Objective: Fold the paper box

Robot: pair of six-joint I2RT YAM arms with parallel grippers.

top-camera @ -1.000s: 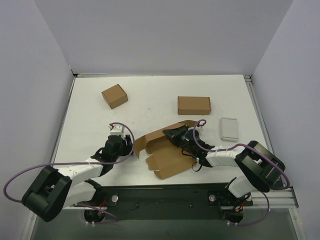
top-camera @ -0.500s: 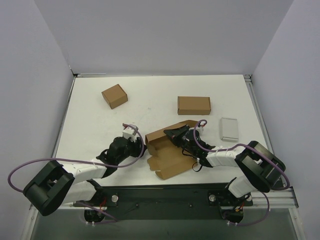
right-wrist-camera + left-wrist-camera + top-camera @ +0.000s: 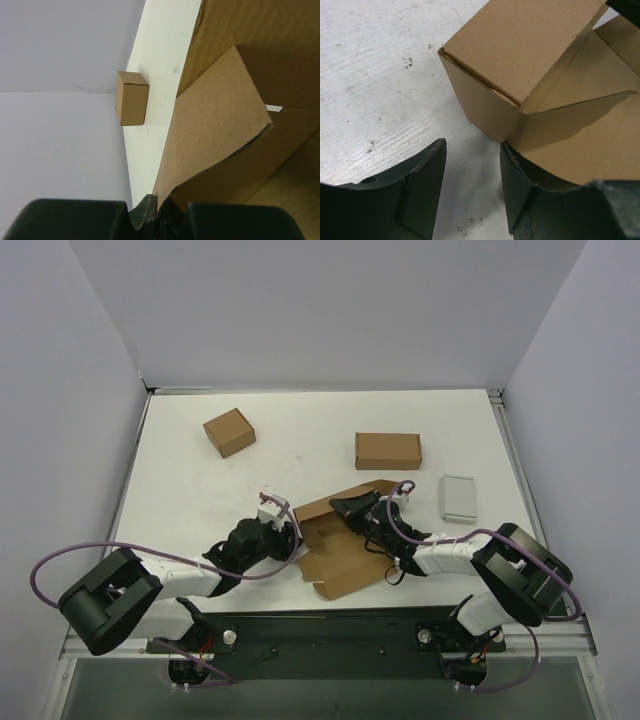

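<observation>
The paper box [image 3: 340,552] lies half folded in the middle near the front, with its back wall and left side flap raised. My left gripper [image 3: 287,533] is open at the box's left corner. In the left wrist view [image 3: 472,167] its right finger [image 3: 520,195] touches the raised flap of the box [image 3: 520,55], and bare table lies between the fingers. My right gripper [image 3: 352,508] is shut on the box's back panel. In the right wrist view [image 3: 165,212] the thin cardboard panel [image 3: 215,130] runs up out of the shut jaws.
A small squarish brown carton [image 3: 229,432] stands at the back left and also shows in the right wrist view [image 3: 131,97]. A closed oblong brown box [image 3: 388,450] stands at the back right. A flat pale grey case [image 3: 459,497] lies to its right.
My left gripper has moved right up to the box's left corner. The left side flap has swung up and inward. My right gripper has kept its hold.
</observation>
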